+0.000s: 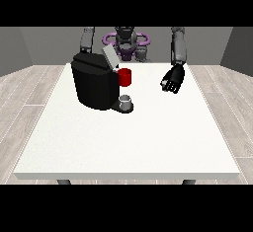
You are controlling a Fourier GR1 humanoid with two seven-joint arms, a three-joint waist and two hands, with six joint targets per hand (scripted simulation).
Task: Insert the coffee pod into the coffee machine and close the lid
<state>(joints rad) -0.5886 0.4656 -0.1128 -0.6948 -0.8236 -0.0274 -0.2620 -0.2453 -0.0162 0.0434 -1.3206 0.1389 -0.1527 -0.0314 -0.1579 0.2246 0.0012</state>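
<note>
White table (148, 142), right-side hand (173, 81) hovering.

Bright even light, no visible shadow under machine (96, 80)

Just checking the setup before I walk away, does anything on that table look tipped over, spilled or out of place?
Nothing looks spilled or tipped. The coffee machine stands upright with its lid raised, a red thing at the machine below it, and a grey thing on its base. The hand at the view's right hangs apart from it.

One camera stands across the table (128, 142), raised, facing the robot (126, 41). It looks down from fairly far, taking in the whole tabletop.
</note>
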